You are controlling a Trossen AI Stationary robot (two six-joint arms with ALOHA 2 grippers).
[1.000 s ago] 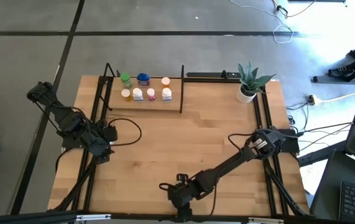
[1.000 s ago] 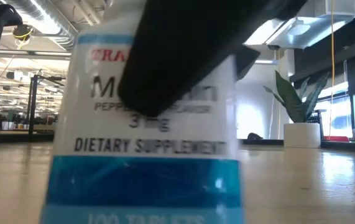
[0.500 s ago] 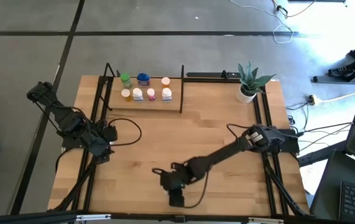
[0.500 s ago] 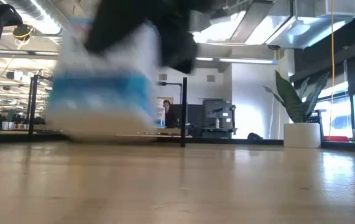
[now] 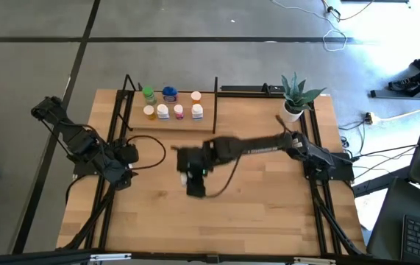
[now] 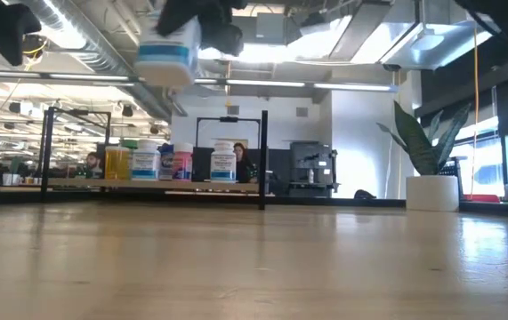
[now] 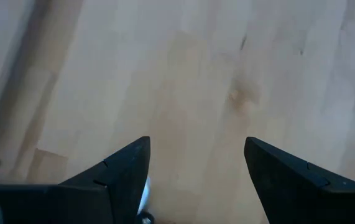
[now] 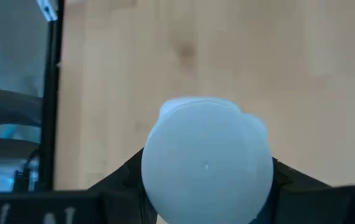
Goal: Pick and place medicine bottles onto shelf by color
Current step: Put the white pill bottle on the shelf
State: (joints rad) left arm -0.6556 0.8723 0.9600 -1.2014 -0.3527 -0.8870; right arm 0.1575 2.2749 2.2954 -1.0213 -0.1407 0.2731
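Note:
My right gripper (image 5: 190, 175) hangs above the middle of the table, shut on a white medicine bottle with a blue band (image 6: 169, 49). The right wrist view shows the bottle's white cap (image 8: 205, 165) from above. The shelf (image 5: 169, 121) stands at the far side of the table and carries several bottles: green (image 5: 148, 94), blue (image 5: 169, 93), orange, pink and white ones. They stand upright on its board. My left gripper (image 5: 126, 154) waits open at the table's left side, with only bare wood between its fingers (image 7: 196, 168). My right gripper pinches the bottle between its two fingers (image 8: 124, 180), one on each side of the body just under the cap (image 8: 151, 177). The fingers come slanting down from the table's right. The bottle is lifted well clear of the table, cap up.
A potted green plant (image 5: 295, 99) stands at the far right corner. Black frame rails (image 5: 110, 147) run along both sides of the table. The wooden tabletop (image 5: 254, 213) in front of the shelf holds nothing else that shows.
My right gripper has risen from the table's near edge and swung toward the far edge and the shelf. The bottle, which stood on the table right before the low camera, has been lifted clear and carried along.

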